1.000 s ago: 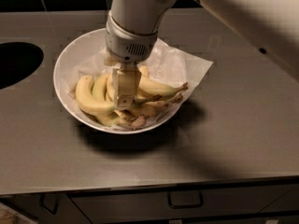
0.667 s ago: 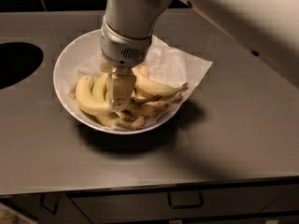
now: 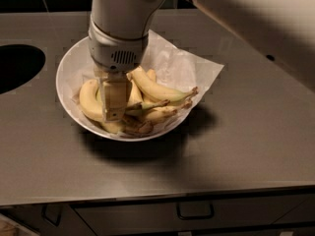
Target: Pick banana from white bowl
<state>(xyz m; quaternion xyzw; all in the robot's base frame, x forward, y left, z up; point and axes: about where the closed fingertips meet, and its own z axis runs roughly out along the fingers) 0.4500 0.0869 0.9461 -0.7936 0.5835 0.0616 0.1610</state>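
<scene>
Now, banana (image 3: 89,100): plump, strongly curved, plain yellow; it lies at the left side of the heap, along the left inner wall of the bowl, with its blunt end up towards the far side.
Banana to gripper: just left of the gripper (image 3: 114,113) and below it, not touching it.
Gripper: hovering just above the heap, left of the bowl's middle, its tip above the fruit.
Grip: partly open; cannot tell whether it is grasping anything.
Other bananas (image 3: 156,88): piled to the right of the gripper, their stems pointing right towards the rim.
White bowl (image 3: 65,66): wide and shallow, holding the whole heap.
Paper liner (image 3: 189,69): white sheet under the fruit, sticking out over the bowl's far right rim.
Arm (image 3: 122,18): pale, thick column coming down from the far side over the bowl.
Counter (image 3: 246,141): grey, flat, bearing the bowl.
Dark round opening (image 3: 15,67): in the counter at the far left, well apart from the bowl.
Drawer handle (image 3: 195,211): below the counter's near edge.
</scene>
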